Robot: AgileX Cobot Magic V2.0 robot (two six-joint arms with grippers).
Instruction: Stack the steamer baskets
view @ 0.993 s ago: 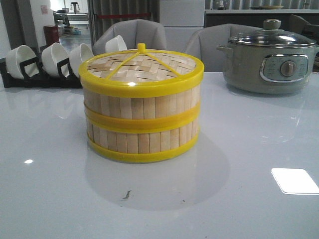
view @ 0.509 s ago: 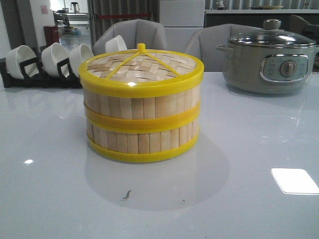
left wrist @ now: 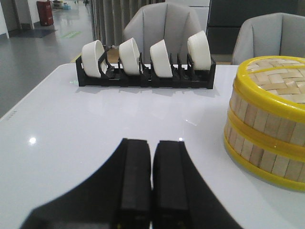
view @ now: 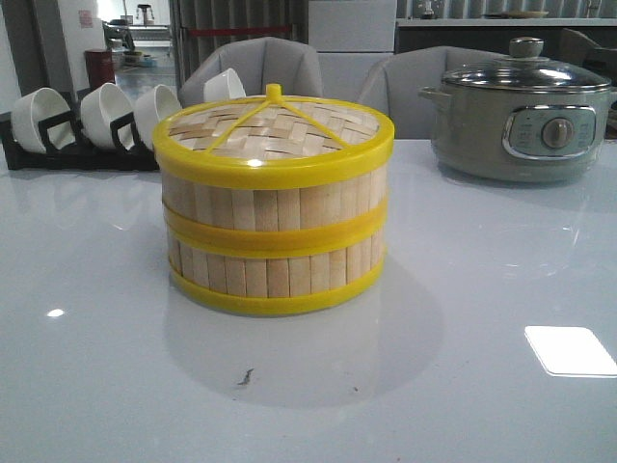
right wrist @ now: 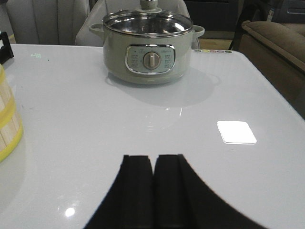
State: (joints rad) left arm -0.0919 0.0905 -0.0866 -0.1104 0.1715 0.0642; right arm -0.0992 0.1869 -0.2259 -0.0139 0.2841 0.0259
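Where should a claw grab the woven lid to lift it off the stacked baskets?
Take the small yellow knob at the centre of the woven lid, coming straight down. The lid's yellow rim stands out over the top basket's wall, so its edge may offer a grip too.

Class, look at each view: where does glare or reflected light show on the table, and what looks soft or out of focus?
Front view: a bright square reflection on the table, and a highlight on the steamer baskets. Left wrist view: a small glare spot; the left gripper looks soft. Right wrist view: the square reflection again; the right gripper is dark and soft.
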